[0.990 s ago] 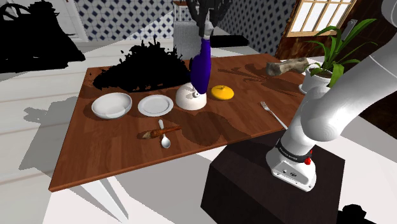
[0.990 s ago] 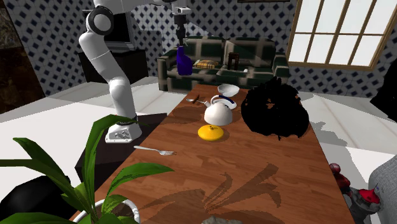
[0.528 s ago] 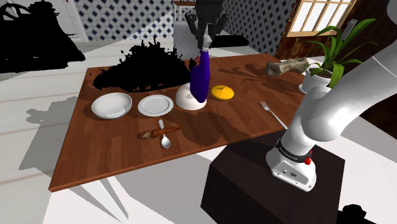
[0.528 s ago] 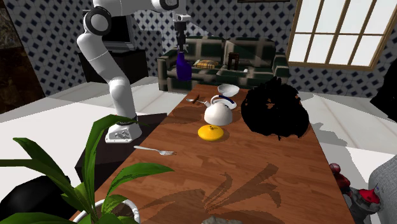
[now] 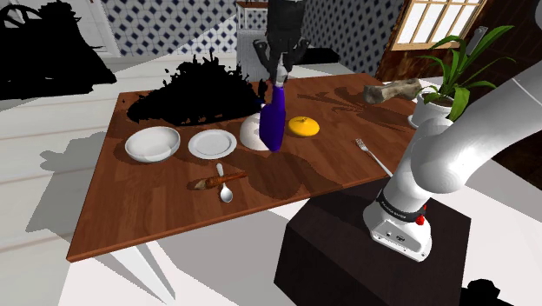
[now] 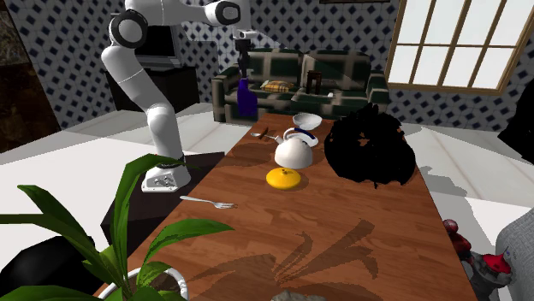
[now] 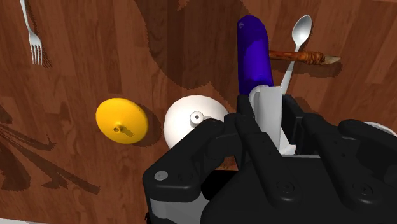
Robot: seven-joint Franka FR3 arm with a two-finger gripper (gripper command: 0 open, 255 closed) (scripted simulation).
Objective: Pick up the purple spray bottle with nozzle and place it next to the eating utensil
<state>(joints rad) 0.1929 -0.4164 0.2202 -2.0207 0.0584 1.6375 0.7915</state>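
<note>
The purple spray bottle point(image 5: 274, 122) hangs upright over the wooden table point(image 5: 148, 217), just in front of a white domed pot point(image 5: 253, 135). My gripper point(image 5: 280, 78) is shut on its white nozzle from above. In the wrist view the gripper point(image 7: 270, 121) clasps the nozzle, and the bottle point(image 7: 254, 54) points down toward a spoon point(image 7: 299, 35) and a brown-handled knife point(image 7: 305, 57). The spoon point(image 5: 224, 187) and knife point(image 5: 217, 181) lie near the table's front. A fork point(image 5: 373, 156) lies near the stand. From the second exterior view, the bottle point(image 6: 246, 96) hangs below the gripper point(image 6: 244, 70).
A yellow lid point(image 5: 305, 126) lies beside the pot. A white bowl point(image 5: 152, 143) and small plate point(image 5: 212, 143) sit toward the shoulder view's left. A black mass point(image 5: 195, 91) covers the table's back. A potted plant point(image 5: 443, 87) stands at the right corner.
My gripper has come down with the bottle in it, bringing the bottle's base closer to the table in front of the white pot.
</note>
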